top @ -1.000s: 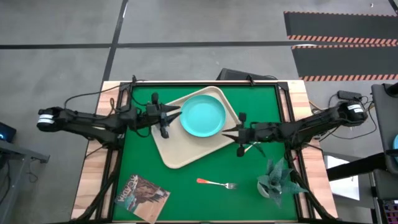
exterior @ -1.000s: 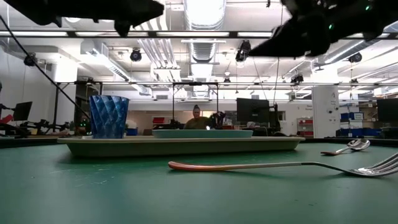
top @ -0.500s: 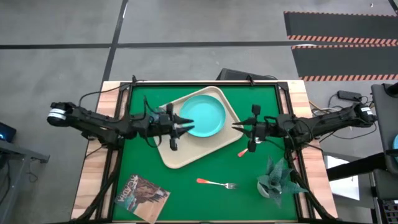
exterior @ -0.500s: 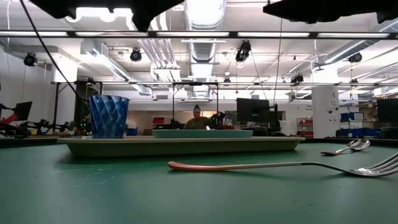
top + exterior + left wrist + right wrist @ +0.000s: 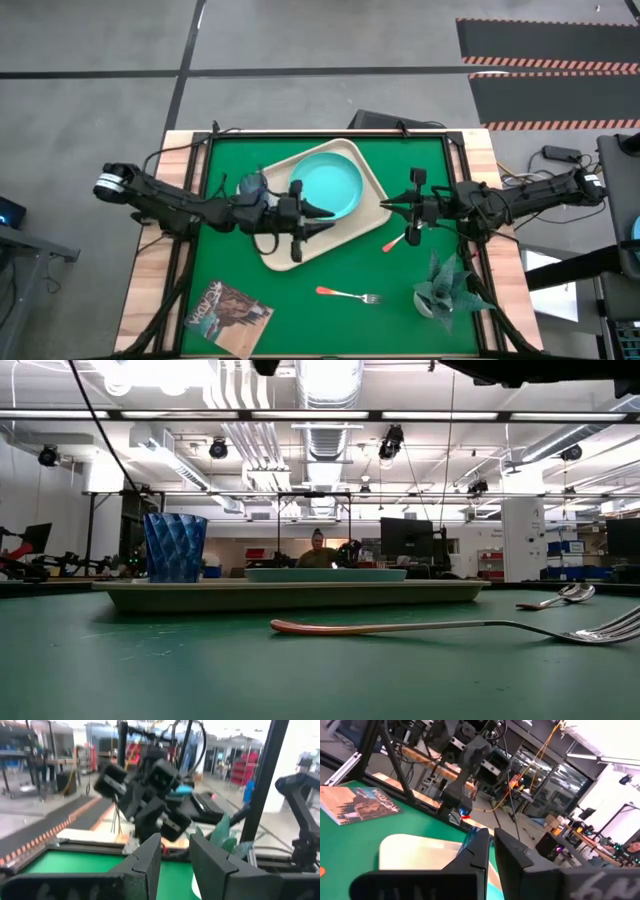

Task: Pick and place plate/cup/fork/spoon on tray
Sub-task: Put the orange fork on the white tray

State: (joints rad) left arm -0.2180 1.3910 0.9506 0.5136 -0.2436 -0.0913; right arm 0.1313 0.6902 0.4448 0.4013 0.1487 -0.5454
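Note:
The cream tray (image 5: 285,250) lies slantwise in the middle of the green mat. The turquoise plate (image 5: 325,185) lies flat on it, and also shows in the low view (image 5: 325,574). The blue cup (image 5: 250,186) stands upright at the tray's left corner. The fork (image 5: 350,294) lies on the mat near the tray. The spoon (image 5: 395,241) lies on the mat to the tray's right. My left gripper (image 5: 328,215) is open and empty above the tray, just near of the plate. My right gripper (image 5: 384,207) is shut and empty above the tray's right edge, a little above the spoon.
A magazine (image 5: 228,315) lies at the mat's near left. A small potted plant (image 5: 445,288) stands at the near right, close to my right arm. Bare mat lies around the fork (image 5: 400,627) and between fork and tray.
My left gripper has gone from beside the cup toward the table's right and near edges, across the tray, and the cup now shows uncovered. My right gripper has drawn back a little toward the right edge. Both arms have risen mostly out of the low view. Nothing on the table has moved.

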